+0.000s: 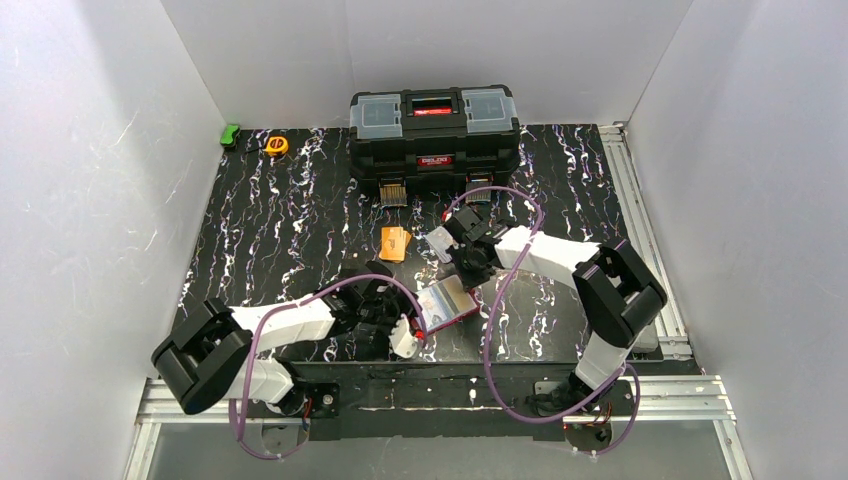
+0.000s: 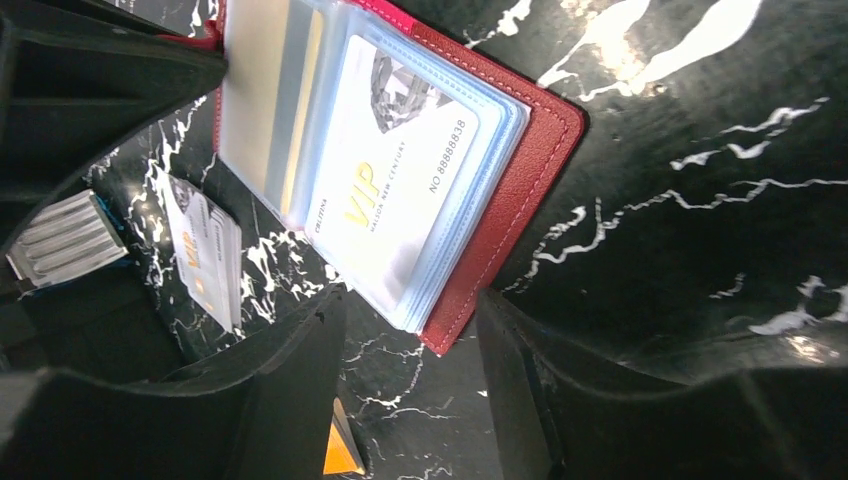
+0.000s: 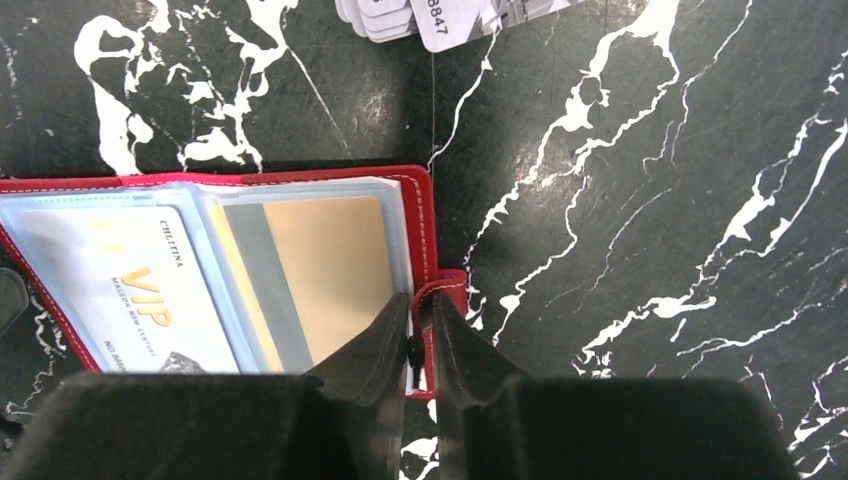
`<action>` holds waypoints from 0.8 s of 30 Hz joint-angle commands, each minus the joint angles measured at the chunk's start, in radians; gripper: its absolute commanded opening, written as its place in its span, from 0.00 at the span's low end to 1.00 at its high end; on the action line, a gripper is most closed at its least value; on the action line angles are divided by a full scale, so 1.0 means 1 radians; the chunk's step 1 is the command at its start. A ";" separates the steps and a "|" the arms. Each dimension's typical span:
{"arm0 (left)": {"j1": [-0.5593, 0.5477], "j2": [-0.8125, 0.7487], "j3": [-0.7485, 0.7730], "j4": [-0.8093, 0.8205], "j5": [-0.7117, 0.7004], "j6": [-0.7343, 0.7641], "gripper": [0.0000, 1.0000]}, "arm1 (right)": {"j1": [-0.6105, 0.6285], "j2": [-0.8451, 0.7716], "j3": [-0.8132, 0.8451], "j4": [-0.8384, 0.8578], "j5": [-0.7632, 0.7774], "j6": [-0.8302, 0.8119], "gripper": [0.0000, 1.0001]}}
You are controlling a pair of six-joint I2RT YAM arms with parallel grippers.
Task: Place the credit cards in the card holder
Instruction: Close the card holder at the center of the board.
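Right gripper (image 3: 421, 335): my jaws are pressed nearly together on the red edge of the card holder (image 3: 215, 285), just beside its snap tab (image 3: 447, 285).
Left gripper (image 2: 410, 335): released and gripping nothing; my fingers stand either side of the holder's near corner.
Holder's place: it lies open on the table (image 1: 290, 230) between my two arms, clear pockets up, with a printed card and a gold-faced card sleeved inside.
Loose credit cards: a whitish pile (image 3: 430, 15) lies just beyond the holder, with orange cards (image 1: 395, 243) to its left.
Risk, pinch: my hold is thin and at the rim, so a lift may let the cover slip or flop shut.
Risk, left side: closing on the corner could drag the holder askew.
Risk, pockets: the thin sleeves may buckle against an entering card.
Writing: "VIP", a number ending "8838", and a small line that ends "NEW CENTURY"; one loose card's number ends "8847"; the toolbox (image 1: 434, 135) label is unreadable.
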 commanded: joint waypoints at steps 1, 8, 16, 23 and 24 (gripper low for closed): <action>-0.001 0.050 0.000 0.003 0.030 0.010 0.49 | -0.005 0.039 0.007 0.033 -0.060 -0.019 0.18; -0.001 0.016 0.035 0.023 0.040 -0.043 0.48 | -0.004 0.043 -0.047 0.066 -0.097 -0.002 0.14; -0.003 -0.013 0.132 -0.003 0.089 -0.108 0.48 | -0.002 0.037 -0.073 0.083 -0.152 0.024 0.13; -0.004 0.009 0.148 0.034 0.112 -0.135 0.48 | 0.000 0.027 -0.086 0.092 -0.181 0.048 0.13; -0.007 0.014 0.150 0.043 0.114 -0.138 0.48 | 0.001 0.025 -0.089 0.094 -0.184 0.051 0.13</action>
